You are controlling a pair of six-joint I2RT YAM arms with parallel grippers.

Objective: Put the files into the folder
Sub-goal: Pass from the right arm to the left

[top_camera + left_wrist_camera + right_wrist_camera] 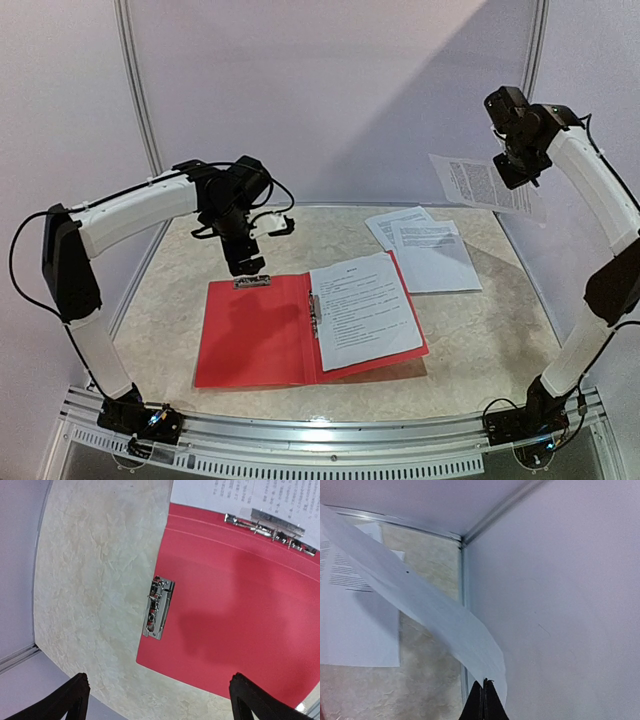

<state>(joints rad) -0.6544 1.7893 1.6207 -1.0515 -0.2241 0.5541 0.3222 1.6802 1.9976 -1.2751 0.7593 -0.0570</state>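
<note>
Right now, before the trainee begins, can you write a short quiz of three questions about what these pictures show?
1. True or false: the right gripper is shut on a paper sheet that it holds up in the air.
2. Choose one: the left gripper, with its jaws wide open, hovers over
A. the far edge of the left half of the red folder
B. the folder's right half
C. bare table beside the folder
3. Fill the gap: a printed sheet lies on the ___ half of the open folder.

Key: 1 true; 2 A; 3 right.
</note>
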